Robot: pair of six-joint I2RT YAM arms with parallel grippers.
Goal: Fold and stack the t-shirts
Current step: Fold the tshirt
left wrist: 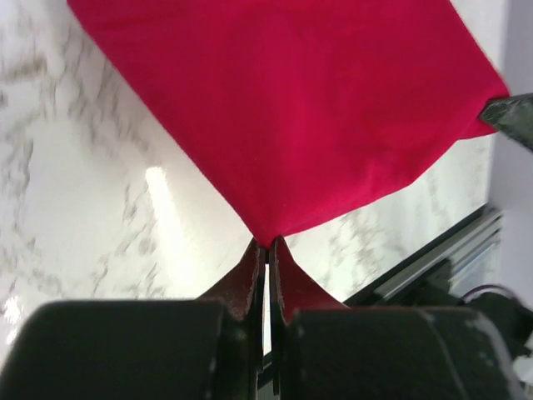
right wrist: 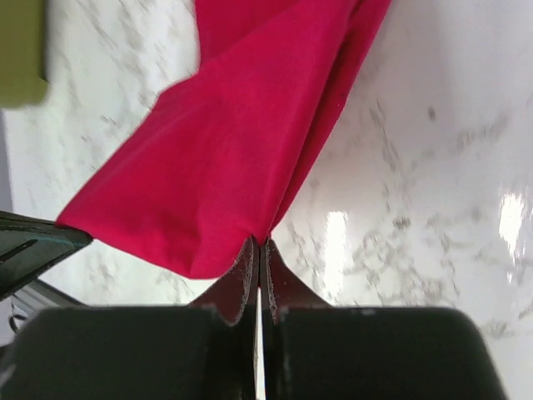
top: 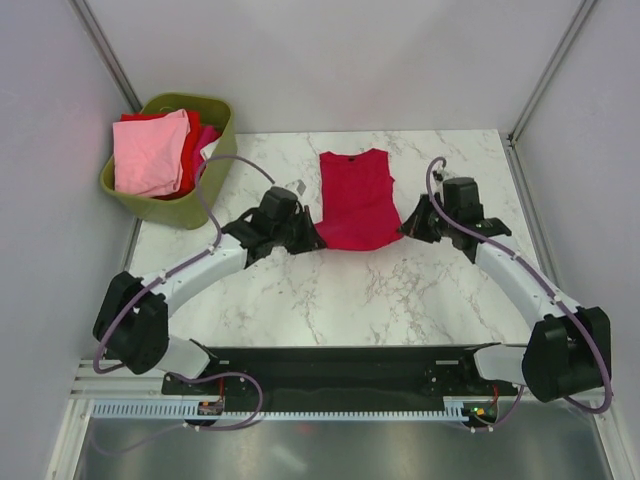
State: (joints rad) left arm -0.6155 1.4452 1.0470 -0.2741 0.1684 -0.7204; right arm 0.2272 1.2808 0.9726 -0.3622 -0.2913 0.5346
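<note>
A crimson red t-shirt point(top: 356, 200) lies on the marble table, sleeves folded in, neck with a dark label at the far end. My left gripper point(top: 312, 238) is shut on its near left hem corner; in the left wrist view point(left wrist: 268, 242) the cloth point(left wrist: 291, 108) runs straight out of the closed tips. My right gripper point(top: 406, 228) is shut on the near right hem corner, seen in the right wrist view point(right wrist: 259, 242) with the cloth point(right wrist: 225, 175) bunched at the tips. A light pink shirt point(top: 150, 152) and more red and magenta cloth lie in the basket.
The olive-green basket point(top: 212, 165) stands at the table's far left corner. A small white piece sits on my left gripper. Bare marble point(top: 380, 290) lies between the shirt and the black base rail point(top: 340, 365).
</note>
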